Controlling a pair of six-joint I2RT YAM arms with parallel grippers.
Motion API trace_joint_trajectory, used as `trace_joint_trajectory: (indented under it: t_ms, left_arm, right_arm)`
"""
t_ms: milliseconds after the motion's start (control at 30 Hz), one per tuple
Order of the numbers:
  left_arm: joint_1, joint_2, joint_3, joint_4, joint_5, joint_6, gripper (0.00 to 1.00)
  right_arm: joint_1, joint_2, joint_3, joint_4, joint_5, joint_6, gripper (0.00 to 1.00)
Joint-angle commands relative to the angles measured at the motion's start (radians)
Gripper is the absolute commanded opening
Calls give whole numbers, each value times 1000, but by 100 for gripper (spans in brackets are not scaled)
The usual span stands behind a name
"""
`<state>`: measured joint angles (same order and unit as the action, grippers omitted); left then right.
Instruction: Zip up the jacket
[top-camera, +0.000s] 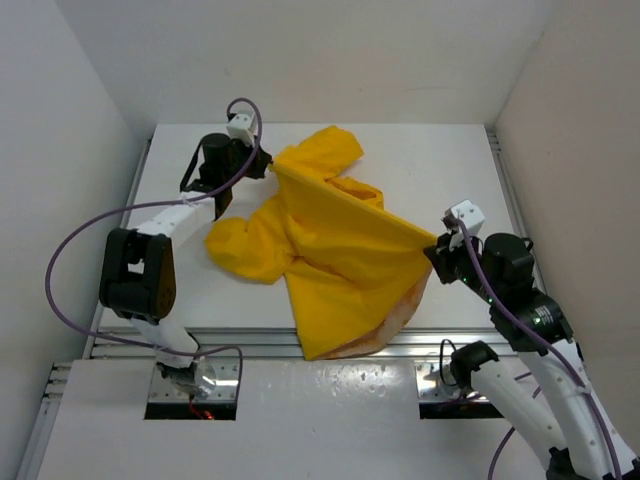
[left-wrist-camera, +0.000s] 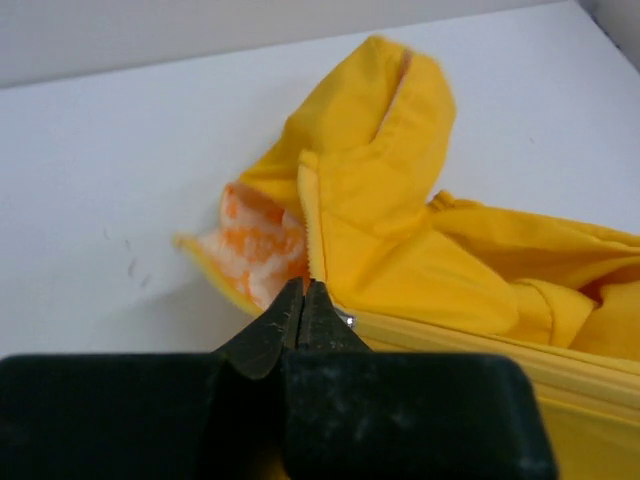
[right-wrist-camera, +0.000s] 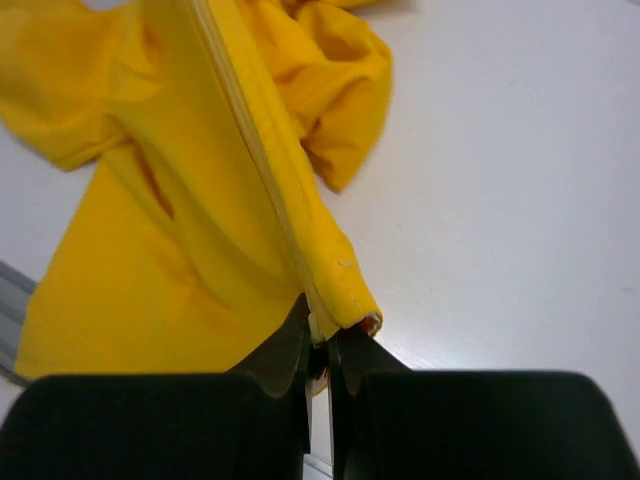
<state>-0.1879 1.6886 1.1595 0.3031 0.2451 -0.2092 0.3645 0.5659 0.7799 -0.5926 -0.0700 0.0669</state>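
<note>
**Jacket (top-camera: 330, 270) held taut at both ends**

The yellow jacket lies on the table (top-camera: 440, 160), its zip edge (top-camera: 350, 200) stretched between the arms. The left gripper (left-wrist-camera: 303, 305) is pinched tight on it below the hood (top-camera: 335, 145). The right gripper (right-wrist-camera: 322, 335) is clamped on its bottom corner. The hem reaches the table's near edge, and bare tabletop lies to the right.
</note>
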Motion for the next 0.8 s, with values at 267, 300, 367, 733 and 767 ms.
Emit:
trace_joint_trajectory:
  t_ms: [267,300,367,733,767]
  left_arm:
    - [287,120,344,19,-336,244,0]
    - [297,120,359,19,-336,255,0]
    - [312,155,408,19,-354,264,0]
    - [317,100,372,-7,-118,254,0]
    - [306,47,312,-7,8,236,0]
  right_arm:
    - [-75,-60,50,-13,297,-151,0]
    - [-73,-57,50,-9,308,-156,0]
    - [-73,-51,48,11,340,-182,0]
    - [-72,34,45,126,126,-170,55]
    - [-73,40,-2,237,30,-176,65]
